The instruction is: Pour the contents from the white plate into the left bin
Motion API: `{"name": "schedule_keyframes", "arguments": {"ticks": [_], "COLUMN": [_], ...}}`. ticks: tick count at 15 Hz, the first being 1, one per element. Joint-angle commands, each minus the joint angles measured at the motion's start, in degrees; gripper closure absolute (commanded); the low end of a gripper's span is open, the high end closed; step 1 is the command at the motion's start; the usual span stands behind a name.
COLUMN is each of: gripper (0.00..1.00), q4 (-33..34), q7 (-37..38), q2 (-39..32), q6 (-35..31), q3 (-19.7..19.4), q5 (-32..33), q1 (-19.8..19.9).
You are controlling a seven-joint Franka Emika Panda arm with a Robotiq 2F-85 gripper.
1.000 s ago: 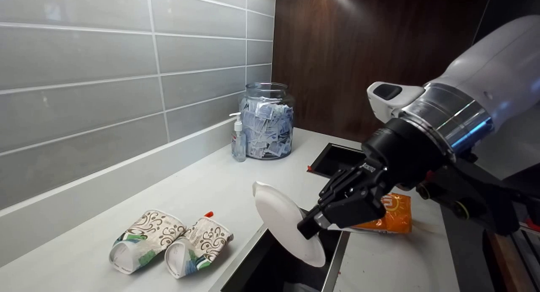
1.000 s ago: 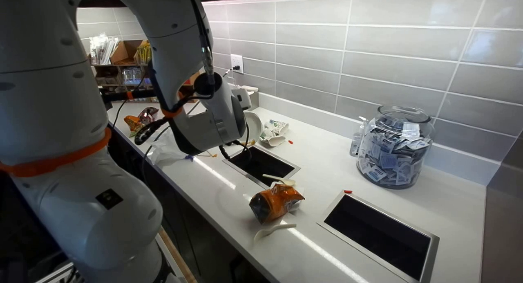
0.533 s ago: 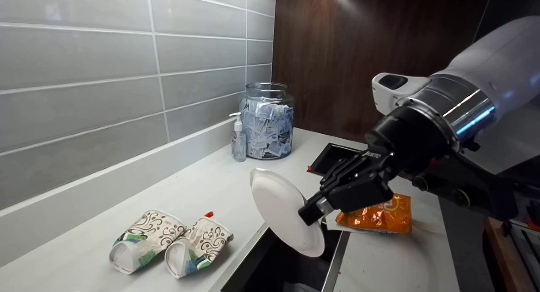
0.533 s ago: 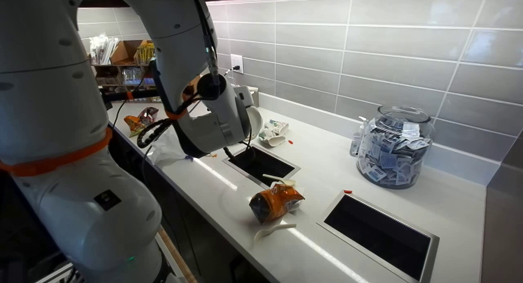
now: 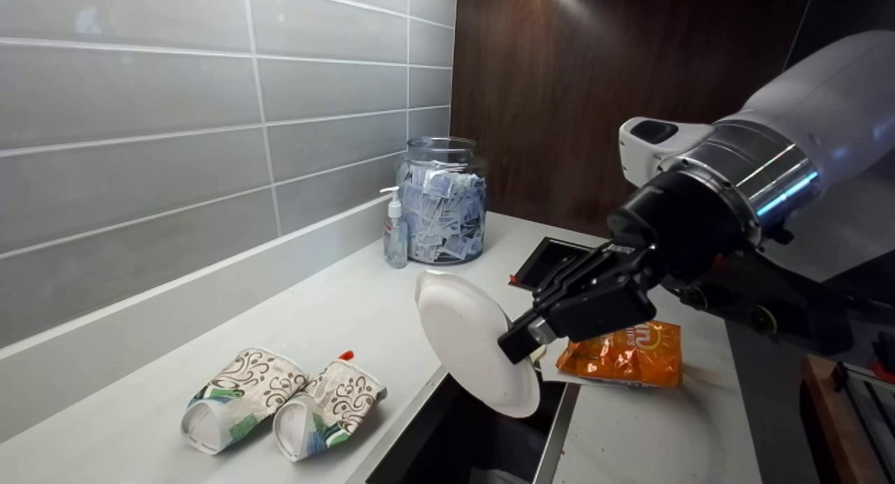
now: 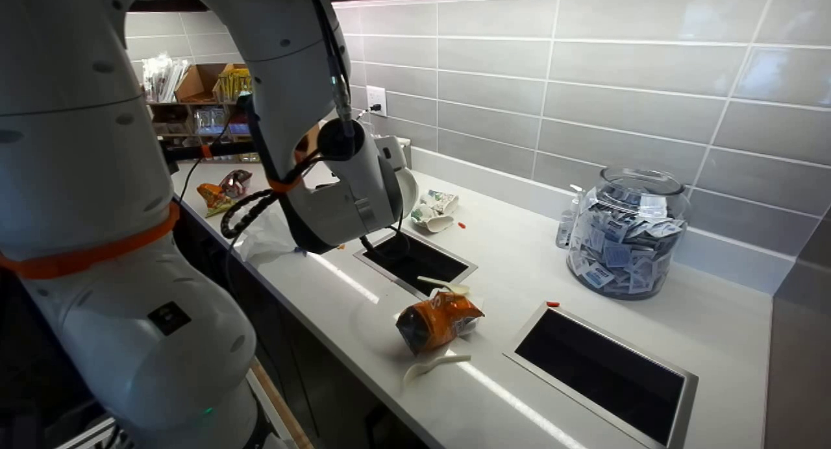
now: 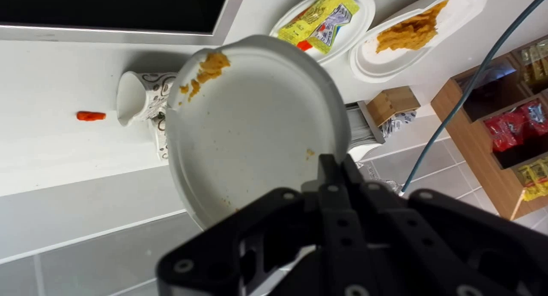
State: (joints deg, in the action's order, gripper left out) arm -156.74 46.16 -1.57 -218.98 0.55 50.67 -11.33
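Note:
The white plate [image 5: 468, 344] is tilted steeply in an exterior view, above the left bin [image 5: 402, 428]. My gripper [image 5: 516, 345] is shut on its rim. In the wrist view, the gripper [image 7: 338, 159] pinches the edge of the plate [image 7: 261, 125] between its fingertips. Orange food bits [image 7: 212, 67] cling to the plate's far side, and small crumbs dot its face. The rim of the left bin [image 7: 128, 36] shows at the upper left. Behind the arm, only part of the plate [image 6: 409, 189] is visible; the gripper is hidden there.
Crumpled paper cups [image 5: 245, 393] lie beside the left bin. An orange snack bag [image 5: 629, 358] sits between it and the smaller bin mouth [image 5: 549, 264]. A pump bottle [image 5: 396, 236] and glass jar [image 5: 447, 211] stand near the wall. Other plates [image 7: 376, 69] hold food and a wrapper.
Still gripped, the plate has risen a little above the bin, more in the earlier half than lately. The arm has risen slightly in an exterior view, and more of the orange bag shows.

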Motion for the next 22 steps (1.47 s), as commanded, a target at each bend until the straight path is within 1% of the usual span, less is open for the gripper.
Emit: {"name": "schedule_keyframes", "arguments": {"ticks": [1, 2, 3, 4, 5, 6, 7, 8, 9, 10, 11, 12, 13, 15, 17, 18, 19, 21, 22], "gripper": [0.99, 0.99, 0.99, 0.99, 0.99, 0.99, 0.99, 0.99, 0.99, 0.99, 0.99, 0.99, 0.99, 0.99, 0.99, 0.99, 0.99, 0.99, 0.99], "q4": [-0.92, -0.26, -0.39, -0.27, -0.41, -0.33, -0.69, -0.59, -1.02, -0.58, -1.14, -0.73, -0.96, -0.51, -0.84, -0.83, -1.28, -1.68, -0.80], "q7": [-0.63, 0.48, 0.12, 0.33, 0.25, 0.09, -0.52, -0.69, -1.27, -1.15, -2.17, -1.82, -2.45, -2.94, -3.18, -3.34, -3.90, -4.03, -3.44], "q2": [1.16, -0.44, -0.49, -1.09, -0.91, -1.47, -0.83, -1.06, -0.20, -1.25, -0.15, -0.96, -0.44, -1.42, -1.60, -2.15, -1.83, -1.98, -2.81], "q6": [2.63, -1.93, -3.19, -5.83, -5.97, -8.56, -7.40, -8.15, -5.28, -8.78, -6.15, -8.34, -7.04, -10.25, -12.46, -14.91, -14.89, -16.08, -17.52], "q3": [-0.35, -0.58, -0.75, -1.00, -1.17, -1.33, -1.40, -1.50, -1.54, -1.66, -1.58, -1.57, -1.55, -1.60, -1.90, -2.08, 0.45, 0.83, 0.90], "q5": [-0.29, 3.73, 3.58, 4.96, 4.85, 5.61, 4.47, 5.01, 2.76, 4.95, 2.62, 4.69, 3.72, 6.51, 6.06, 6.50, 5.25, 4.76, 5.79], "q1": [0.22, 0.59, 0.73, 1.01, 1.08, 1.30, 1.22, 1.23, 0.99, 1.20, 0.94, 1.02, 0.91, 1.10, 1.40, 1.62, 4.17, 5.21, 5.90]}}
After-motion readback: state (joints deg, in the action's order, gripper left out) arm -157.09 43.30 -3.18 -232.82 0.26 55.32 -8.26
